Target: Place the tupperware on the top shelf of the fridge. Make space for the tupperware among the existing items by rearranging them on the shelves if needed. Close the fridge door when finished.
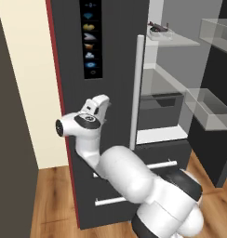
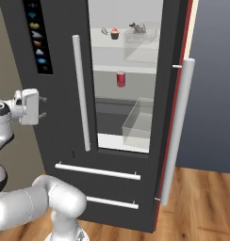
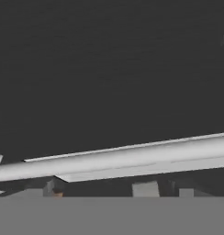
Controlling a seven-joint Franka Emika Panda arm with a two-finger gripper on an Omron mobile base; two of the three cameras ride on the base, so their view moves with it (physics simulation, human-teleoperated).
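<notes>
The tupperware (image 2: 139,28) is seen on the top shelf (image 2: 107,39) of the open fridge (image 2: 55,117) (beside a cupcake (image 2: 115,33)); the gripper's (image 2: 43,107) grasp cannot be told.

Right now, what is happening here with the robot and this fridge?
The fridge has its right door open, and the tupperware already sits on the top shelf, beside a cupcake. A red can stands on the shelf below. The white arm is in front of the closed left door, its pincer holding nothing and facing the dark panel near the silver handle. The open door is not yet closed.
</notes>
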